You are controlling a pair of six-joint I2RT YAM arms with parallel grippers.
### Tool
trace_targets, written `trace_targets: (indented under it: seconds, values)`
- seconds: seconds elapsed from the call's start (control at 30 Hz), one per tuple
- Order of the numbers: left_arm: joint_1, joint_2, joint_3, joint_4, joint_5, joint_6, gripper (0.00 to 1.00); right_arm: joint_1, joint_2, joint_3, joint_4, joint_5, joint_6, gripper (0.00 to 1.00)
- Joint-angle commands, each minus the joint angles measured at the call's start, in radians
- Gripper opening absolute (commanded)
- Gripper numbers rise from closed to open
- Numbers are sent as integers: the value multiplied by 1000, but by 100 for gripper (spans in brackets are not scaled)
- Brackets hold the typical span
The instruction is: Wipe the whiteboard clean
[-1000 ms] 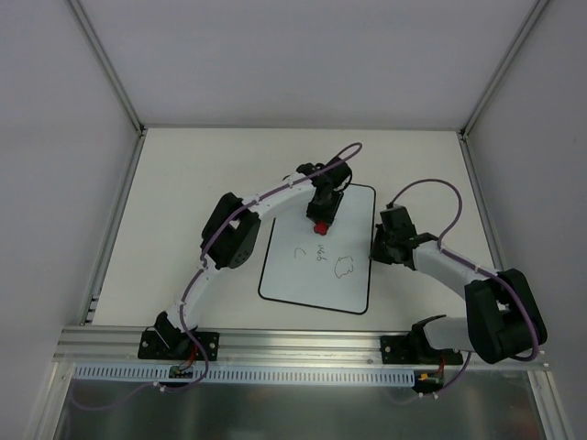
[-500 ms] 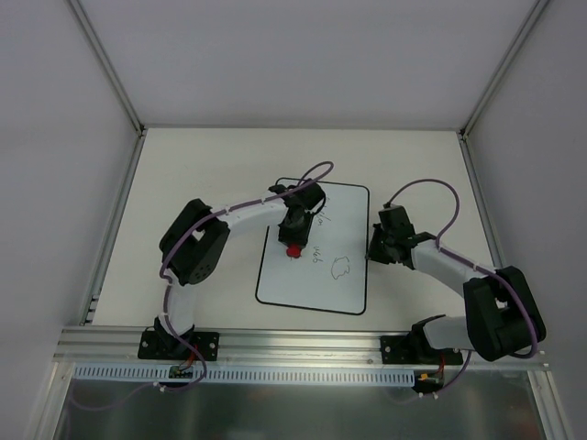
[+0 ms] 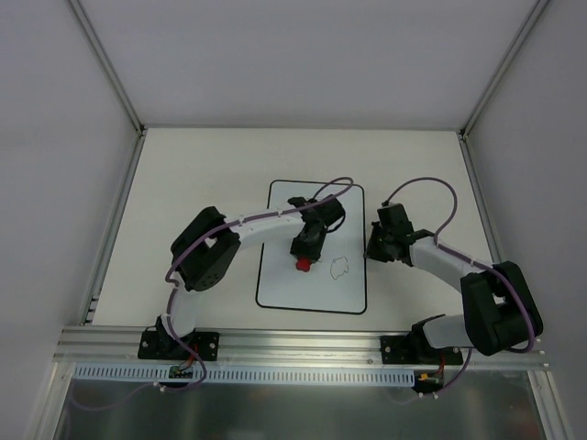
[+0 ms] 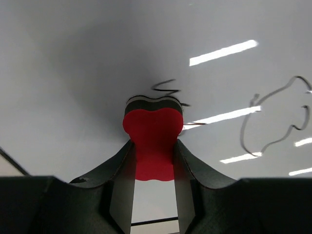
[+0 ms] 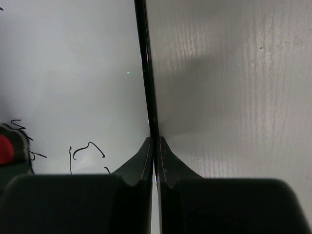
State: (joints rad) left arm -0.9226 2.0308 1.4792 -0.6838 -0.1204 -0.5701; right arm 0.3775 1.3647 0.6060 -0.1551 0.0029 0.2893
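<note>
One whiteboard [image 3: 284, 286] under left tool [image 4: 153, 146] with red eraser [image 4: 153, 124], right tool [image 5: 154, 142] at edge

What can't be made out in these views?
- Top view: scribble too small to read; left arm hides part of the whiteboard.
- Left wrist: red eraser hides its own wiping face.
- Right wrist: whether the right end effector pinches the whiteboard's edge; fingers cover it.

My arms show white links [image 3: 440, 259], bulky black joints [image 3: 500, 316] and looping purple cables [image 3: 424, 181]. The left gripper [image 4: 153, 144] and right gripper [image 5: 154, 140] have matte black fingers.
</note>
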Motion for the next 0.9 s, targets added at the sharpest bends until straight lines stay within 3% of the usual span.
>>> trace_targets:
  seconds: [0.0,0.13,0.27,0.43,0.63,0.87]
  values:
    - [-85,134,62,-28,120,-56,0,15,51,-3,17,8,27,0]
    - [-84,120,49,-28,127,-70,0,20,53,-11,25,8,42,0]
    - [-12,60,-104,-26,59,-100,0,20,42,-23,32,9,53,0]
    - [132,11,-166,-28,16,-85,0,20,37,-29,39,9,59,0]
    - [169,48,-34,-51,-9,-33,0,20,30,-31,40,11,59,0]
    - [88,187,165,-97,40,55,0,23,34,-28,40,8,62,0]
